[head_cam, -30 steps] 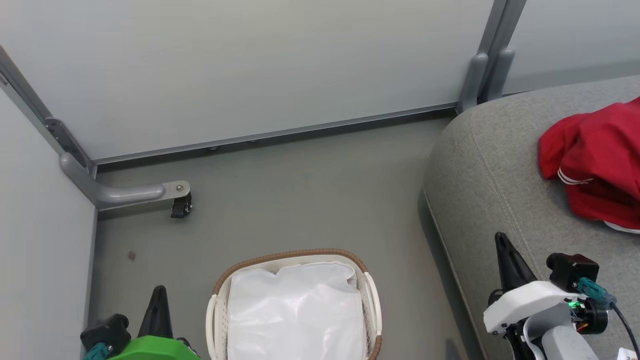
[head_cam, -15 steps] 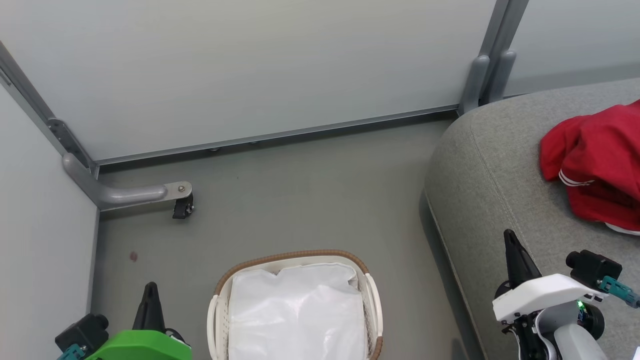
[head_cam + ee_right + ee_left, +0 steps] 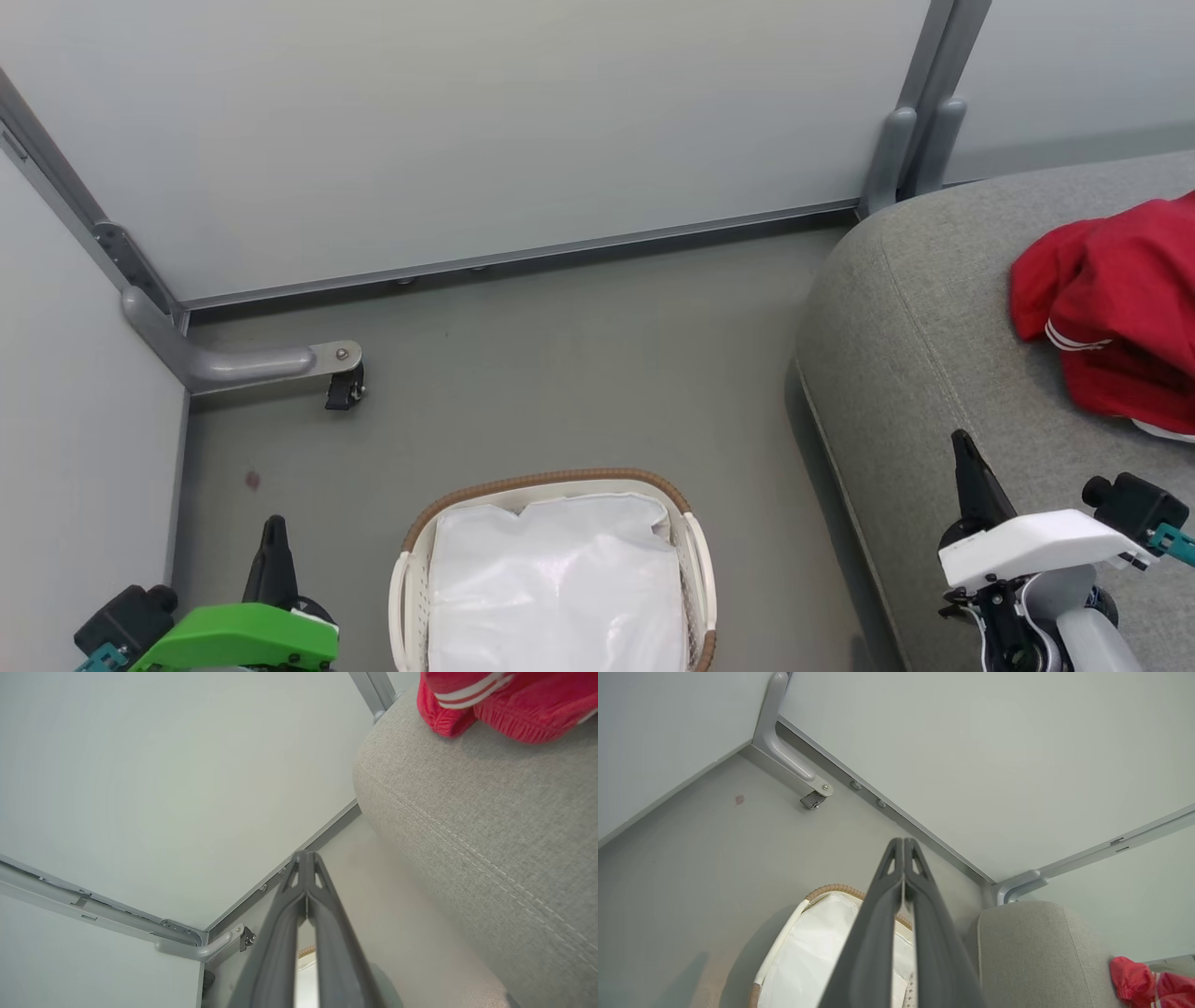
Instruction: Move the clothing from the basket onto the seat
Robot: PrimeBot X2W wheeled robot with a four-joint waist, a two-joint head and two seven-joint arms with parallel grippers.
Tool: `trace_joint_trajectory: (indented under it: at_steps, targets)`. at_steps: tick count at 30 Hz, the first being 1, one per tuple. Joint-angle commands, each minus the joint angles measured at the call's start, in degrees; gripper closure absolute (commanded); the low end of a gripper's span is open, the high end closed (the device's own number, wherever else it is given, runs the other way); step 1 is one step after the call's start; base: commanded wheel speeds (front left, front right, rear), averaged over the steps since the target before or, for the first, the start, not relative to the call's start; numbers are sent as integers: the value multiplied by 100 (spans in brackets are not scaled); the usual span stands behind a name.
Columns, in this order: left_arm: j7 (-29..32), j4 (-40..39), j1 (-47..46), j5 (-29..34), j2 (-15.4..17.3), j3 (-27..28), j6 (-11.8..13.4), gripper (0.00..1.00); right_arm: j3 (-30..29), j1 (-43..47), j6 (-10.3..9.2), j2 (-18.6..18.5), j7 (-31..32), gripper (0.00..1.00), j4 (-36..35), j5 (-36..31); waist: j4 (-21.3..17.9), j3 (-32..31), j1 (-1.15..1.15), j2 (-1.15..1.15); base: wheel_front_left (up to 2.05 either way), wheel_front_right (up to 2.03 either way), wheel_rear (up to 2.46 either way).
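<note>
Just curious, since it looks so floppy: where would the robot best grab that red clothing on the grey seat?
Probably the bunched hump of the clothing nearest the seat's rounded end, from above, with the nearby right pincer, now shut, opened first. The garment lies crumpled, so its raised folds give something to pinch; flat fabric would likely slip.

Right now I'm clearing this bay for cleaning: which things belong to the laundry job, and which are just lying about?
Job:
seat
clothing, red, lying on it
basket, with its white liner showing inside

Not the job:
partition foot, grey, with a castor
floor spot, reddish
wall panels
</note>
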Motion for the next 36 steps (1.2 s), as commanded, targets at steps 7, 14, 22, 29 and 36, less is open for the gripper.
trace_joint_trajectory:
  at_steps: [7, 14, 22, 29, 36]
  targets:
    - [160, -174, -203, -601, 37, 79, -24, 100, -66, -4, -2, -43, 163, 100, -162, 628, 12, -15, 0, 0, 0, 0, 0]
    - [295, -249, -234, -1055, 40, 120, -35, 100, -104, 20, -3, -48, 294, 100, -221, 1109, 24, -29, 0, 0, 0, 0, 0]
    - [430, -322, -269, -1535, 44, 165, -48, 100, -142, 46, -3, -53, 429, 100, -282, 1609, 37, -45, 0, 0, 0, 0, 0]
    - [541, -384, -293, -1916, 47, 202, -53, 100, -173, 63, -4, -56, 541, 100, -332, 2007, 49, -59, 0, 0, 0, 0, 0]
    - [649, -443, -309, -2288, 50, 234, -64, 100, -204, 83, -4, -59, 648, 100, -379, 2401, 60, -73, 0, 0, 0, 0, 0]
